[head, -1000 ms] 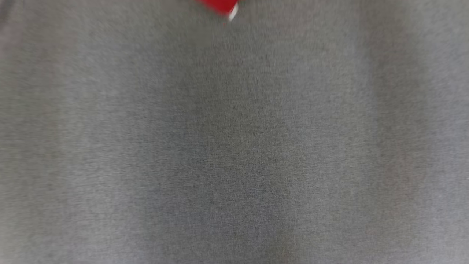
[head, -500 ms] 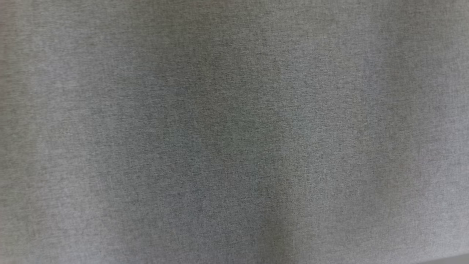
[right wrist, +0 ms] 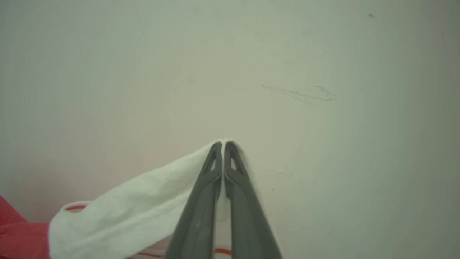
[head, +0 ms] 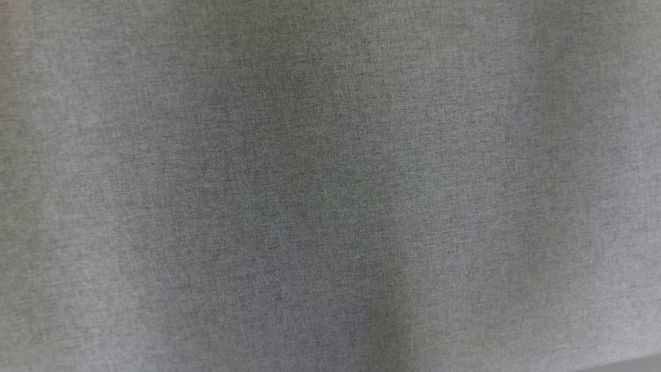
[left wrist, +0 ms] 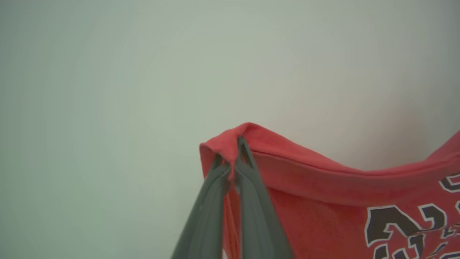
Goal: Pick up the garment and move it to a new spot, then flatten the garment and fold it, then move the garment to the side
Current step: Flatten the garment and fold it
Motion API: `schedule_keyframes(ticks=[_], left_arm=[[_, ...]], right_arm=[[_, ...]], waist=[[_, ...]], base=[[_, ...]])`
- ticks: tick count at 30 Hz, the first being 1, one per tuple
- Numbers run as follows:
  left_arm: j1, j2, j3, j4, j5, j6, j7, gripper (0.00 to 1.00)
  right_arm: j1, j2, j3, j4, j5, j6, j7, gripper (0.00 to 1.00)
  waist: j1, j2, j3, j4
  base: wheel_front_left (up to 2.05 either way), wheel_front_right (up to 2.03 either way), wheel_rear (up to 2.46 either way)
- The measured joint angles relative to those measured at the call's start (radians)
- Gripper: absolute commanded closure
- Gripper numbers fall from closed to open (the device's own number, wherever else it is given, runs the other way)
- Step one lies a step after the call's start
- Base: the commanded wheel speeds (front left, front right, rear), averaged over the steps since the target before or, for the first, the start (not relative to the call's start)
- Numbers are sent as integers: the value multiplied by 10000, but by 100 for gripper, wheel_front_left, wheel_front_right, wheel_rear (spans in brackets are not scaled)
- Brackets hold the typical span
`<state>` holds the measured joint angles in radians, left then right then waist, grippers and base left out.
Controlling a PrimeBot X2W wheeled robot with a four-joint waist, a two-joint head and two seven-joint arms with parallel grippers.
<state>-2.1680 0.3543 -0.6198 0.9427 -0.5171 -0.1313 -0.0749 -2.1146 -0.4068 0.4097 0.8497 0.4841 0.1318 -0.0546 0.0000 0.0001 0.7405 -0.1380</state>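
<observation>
The red garment (left wrist: 323,201), printed with black white-edged lettering, spreads to the right of the left gripper (left wrist: 231,158), whose jaws are clamped on its folded red edge. The right gripper (right wrist: 223,147) is pinched tight on the garment's white section (right wrist: 136,212), which trails to the jaws' left. Beyond both jaws is a pale scuffed surface (right wrist: 298,94). The head view shows grey woven cloth (head: 330,186).

Grey cloth (head: 330,186) with a fine matt weave is being shown in the head view. The garment (left wrist: 323,187) is being seen as soft, fuzzy red fabric, its white part (right wrist: 143,205) smoother. The left gripper (left wrist: 229,148) and right gripper (right wrist: 222,144) are being read as matt dark plastic, probably.
</observation>
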Motion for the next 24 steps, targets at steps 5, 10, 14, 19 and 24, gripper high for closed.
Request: schedule_keyframes(ticks=[5,10,14,19,24], left_arm=[[-105,19,-347,265,-378,0,-123,100],[-117,100,-698,428,-786,0,-403,100],[24,224,-951,389,-1158,0,-800,100],[1363,545,-1212,-94,-1864,0,-1542,100],[2820,836,-1162,-698,-2337,0,-1785,100]], right_arm=[[-54,-10,127,46,63,0,-75,100],[47,-12,274,25,180,0,-171,100],[419,-44,483,-255,343,0,-439,100],[1685,-274,736,-876,784,0,-957,100],[3110,-376,823,-1453,1145,0,-1292,100]], waist=[[0,0,119,-12],[0,-1,264,4],[1,0,264,19],[1,0,-14,47],[-1,-1,-449,47]], base=[[0,0,0],[0,0,0],[0,0,0],[0,0,0],[0,0,0]])
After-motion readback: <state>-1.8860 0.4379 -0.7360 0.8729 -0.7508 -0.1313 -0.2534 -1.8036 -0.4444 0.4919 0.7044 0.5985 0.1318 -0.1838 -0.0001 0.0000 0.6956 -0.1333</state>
